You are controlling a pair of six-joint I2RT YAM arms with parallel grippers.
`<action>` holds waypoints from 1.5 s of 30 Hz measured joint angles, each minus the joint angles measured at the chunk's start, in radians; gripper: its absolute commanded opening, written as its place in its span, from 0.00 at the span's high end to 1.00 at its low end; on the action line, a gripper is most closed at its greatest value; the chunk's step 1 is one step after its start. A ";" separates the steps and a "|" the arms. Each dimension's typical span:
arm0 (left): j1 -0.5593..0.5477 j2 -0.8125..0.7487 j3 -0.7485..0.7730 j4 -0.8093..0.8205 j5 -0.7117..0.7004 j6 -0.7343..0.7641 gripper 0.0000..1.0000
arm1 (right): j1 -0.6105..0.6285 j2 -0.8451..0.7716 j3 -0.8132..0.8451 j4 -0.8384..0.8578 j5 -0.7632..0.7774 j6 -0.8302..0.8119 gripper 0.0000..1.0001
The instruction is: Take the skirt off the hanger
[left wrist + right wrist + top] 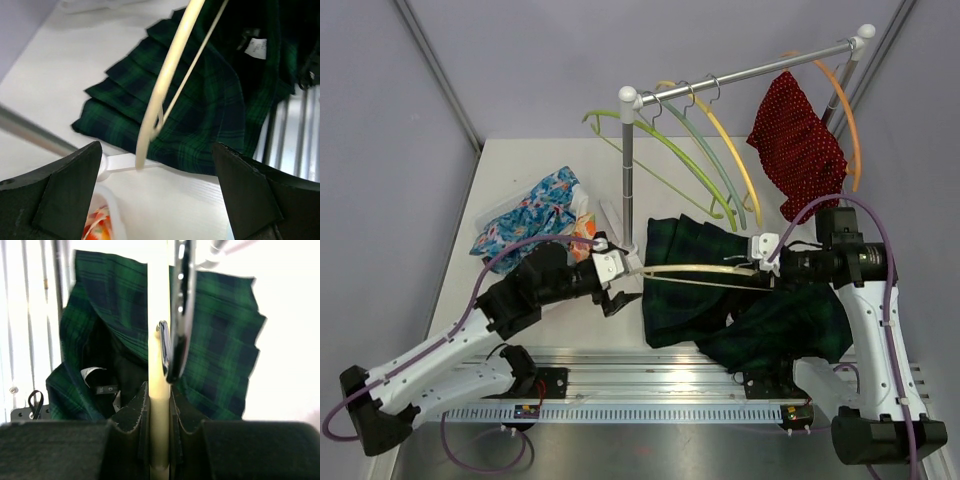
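The green plaid skirt [720, 295] lies crumpled on the table, spreading from the middle to the right arm's base. A cream hanger [695, 270] stretches level above it. My right gripper [767, 262] is shut on the hanger's bar beside the hook, and the right wrist view shows the hanger bar [158, 365] pinched at my right gripper [159, 405], skirt [220, 355] beneath. My left gripper [625, 277] stands open just past the hanger's left tip. The left wrist view shows that bare hanger tip [165, 75] over the skirt [210, 110], with the left gripper [157, 167] holding nothing.
A clothes rail [750, 70] on a post [628, 170] stands at the back, carrying green and yellow hangers [670, 150] and a red dotted garment [800, 145] on an orange hanger. A floral cloth [535, 215] lies in a clear tray at the left. The post's white base [107, 167] is near my left fingers.
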 measured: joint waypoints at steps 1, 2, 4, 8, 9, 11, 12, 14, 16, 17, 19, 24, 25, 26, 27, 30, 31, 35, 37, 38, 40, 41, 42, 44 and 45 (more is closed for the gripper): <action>-0.016 0.037 0.012 -0.001 0.007 0.012 0.06 | 0.034 -0.005 -0.006 -0.001 0.003 -0.005 1.00; -0.039 0.072 0.026 -0.002 0.011 0.025 0.07 | 0.074 -0.010 -0.014 0.001 0.011 -0.005 1.00; -0.081 0.139 0.064 -0.006 0.013 0.052 0.09 | 0.135 -0.018 -0.032 0.012 0.032 0.005 1.00; -0.140 0.256 0.152 -0.004 0.016 0.096 0.19 | 0.211 -0.023 -0.051 0.025 0.061 0.036 1.00; -0.148 0.280 0.168 -0.002 0.018 0.101 0.22 | 0.218 -0.023 -0.051 0.034 0.062 0.044 1.00; -0.161 0.323 0.187 0.000 0.025 0.110 0.29 | 0.225 -0.023 -0.051 0.051 0.063 0.063 1.00; -0.167 0.339 0.190 0.000 0.027 0.111 0.31 | 0.227 -0.023 -0.051 0.061 0.063 0.071 1.00; -0.187 0.373 0.192 -0.002 0.034 0.114 0.39 | 0.228 -0.023 -0.051 0.075 0.062 0.085 1.00; -0.201 0.401 0.192 -0.002 0.038 0.115 0.65 | 0.228 -0.023 -0.051 0.082 0.060 0.093 1.00; -0.206 0.412 0.192 -0.002 0.039 0.114 0.74 | 0.228 -0.023 -0.051 0.084 0.057 0.095 1.00; -0.211 0.423 0.192 0.002 0.032 0.109 1.00 | 0.229 -0.023 -0.051 0.085 0.051 0.098 1.00; -0.209 0.403 0.179 0.031 -0.011 0.111 1.00 | 0.233 -0.034 -0.056 0.106 0.048 0.140 0.72; -0.210 0.395 0.174 0.036 -0.020 0.111 1.00 | 0.235 -0.039 -0.061 0.119 0.044 0.164 0.65; -0.212 0.383 0.166 0.040 -0.034 0.109 1.00 | 0.237 -0.045 -0.064 0.140 0.047 0.208 0.49; -0.213 0.365 0.156 0.039 -0.050 0.109 1.00 | 0.237 -0.052 -0.066 0.163 0.051 0.260 0.43; -0.213 0.300 0.118 0.027 -0.108 0.098 1.00 | 0.237 -0.072 -0.065 0.254 0.077 0.444 0.29; -0.213 0.274 0.105 0.019 -0.129 0.091 1.00 | 0.236 -0.076 -0.060 0.277 0.091 0.511 0.28; -0.213 0.161 0.058 -0.032 -0.206 0.032 1.00 | 0.236 -0.079 -0.018 0.327 0.154 0.712 0.16; -0.213 0.103 0.036 -0.058 -0.238 -0.002 1.00 | 0.230 -0.088 -0.003 0.330 0.187 0.770 0.16; -0.213 0.071 0.026 -0.077 -0.255 -0.020 1.00 | 0.227 -0.093 -0.003 0.332 0.204 0.785 0.15; -0.213 0.009 0.010 -0.113 -0.285 -0.057 1.00 | 0.220 -0.097 -0.007 0.327 0.253 0.813 0.14; -0.213 -0.019 0.003 -0.130 -0.296 -0.073 1.00 | 0.218 -0.098 -0.016 0.326 0.274 0.817 0.13; -0.213 -0.041 -0.002 -0.144 -0.303 -0.084 1.00 | 0.217 -0.099 -0.031 0.326 0.294 0.820 0.13; -0.213 -0.093 -0.011 -0.174 -0.315 -0.106 1.00 | 0.217 -0.102 -0.072 0.333 0.333 0.820 0.13; -0.213 -0.117 -0.013 -0.190 -0.319 -0.112 1.00 | 0.216 -0.103 -0.099 0.338 0.355 0.816 0.13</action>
